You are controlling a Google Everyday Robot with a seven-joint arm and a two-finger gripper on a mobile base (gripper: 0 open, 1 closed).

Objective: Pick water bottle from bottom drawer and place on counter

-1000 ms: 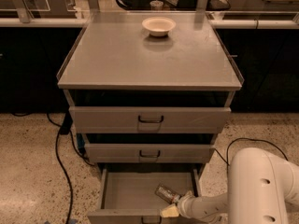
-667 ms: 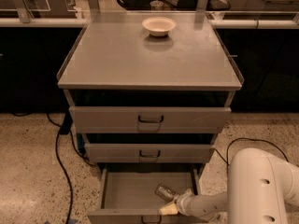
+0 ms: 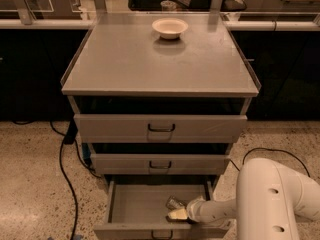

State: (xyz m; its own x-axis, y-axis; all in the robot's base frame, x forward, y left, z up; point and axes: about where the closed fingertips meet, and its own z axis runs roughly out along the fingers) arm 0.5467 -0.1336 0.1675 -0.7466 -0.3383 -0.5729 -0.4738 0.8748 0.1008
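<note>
The bottom drawer (image 3: 135, 206) is pulled open at the foot of the cabinet. The water bottle (image 3: 174, 202), small and clear, lies on its side inside the drawer, right of the middle. My gripper (image 3: 178, 214), with pale yellowish tips, reaches in from the right and sits right at the bottle's near side, touching or almost touching it. The white arm (image 3: 270, 199) fills the lower right corner. The counter (image 3: 160, 64) is the flat grey top of the cabinet above.
A white bowl (image 3: 170, 28) stands at the back middle of the counter. The two wider drawers (image 3: 161, 128) above are shut. A black cable (image 3: 64, 159) runs on the speckled floor to the left. Another cable (image 3: 260, 151) lies at the right.
My gripper has moved a little further back and left inside the drawer, closer to the bottle. The bottle, the drawers and the bowl have hardly moved.
</note>
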